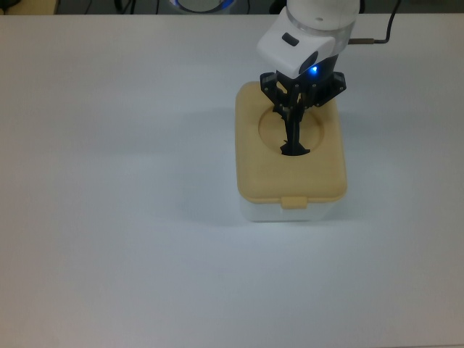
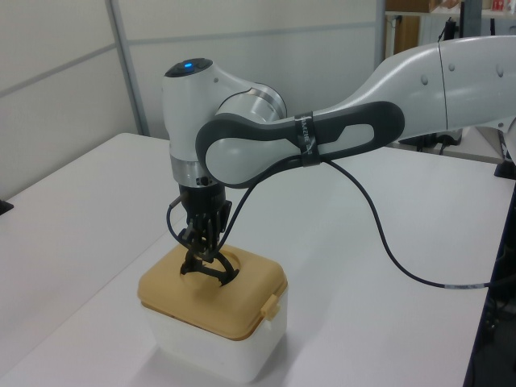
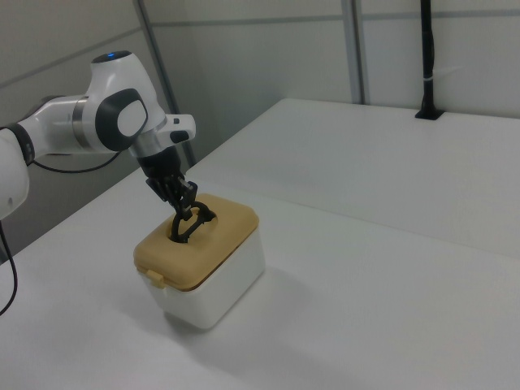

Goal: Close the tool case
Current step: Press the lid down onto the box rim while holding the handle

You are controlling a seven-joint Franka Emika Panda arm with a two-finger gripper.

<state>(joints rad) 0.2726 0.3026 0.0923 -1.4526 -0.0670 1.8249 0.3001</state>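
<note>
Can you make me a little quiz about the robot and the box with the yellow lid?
1. True or false: the tan lid sits flat on the white tub.
2. What do the gripper fingers hold? A) the black handle B) the latch tab C) the cable
3. Fill in: the handle sits in the lid's round ____.

Key: 1 true; 2 A; 3 recess.
</note>
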